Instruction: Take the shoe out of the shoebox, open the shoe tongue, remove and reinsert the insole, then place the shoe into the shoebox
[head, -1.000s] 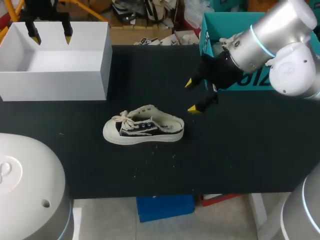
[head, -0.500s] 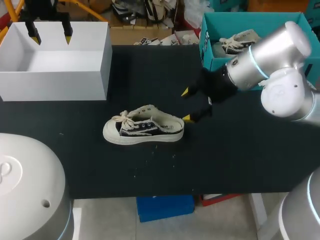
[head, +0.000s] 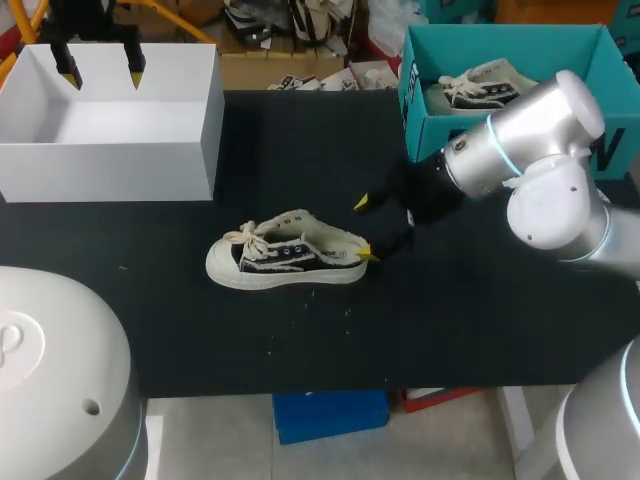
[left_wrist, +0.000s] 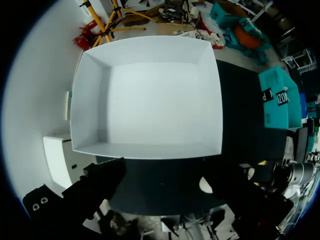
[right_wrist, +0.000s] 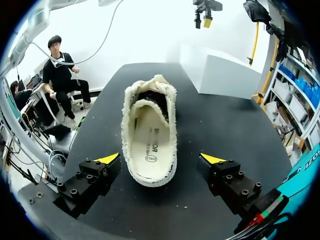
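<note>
right tool (head: 364, 228) spread wide, one tip either side of the shoe's (head: 285, 262) heel, shoe flat on the black bench (head: 480, 300); left tool (head: 101, 72) hangs apart above the white box (head: 110, 165).

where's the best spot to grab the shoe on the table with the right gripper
Probably the heel end, pinched across its two side walls, coming in from behind the heel. The shoe sits upright on its sole, heel toward the open right gripper, whose fingers stand either side of it.
</note>
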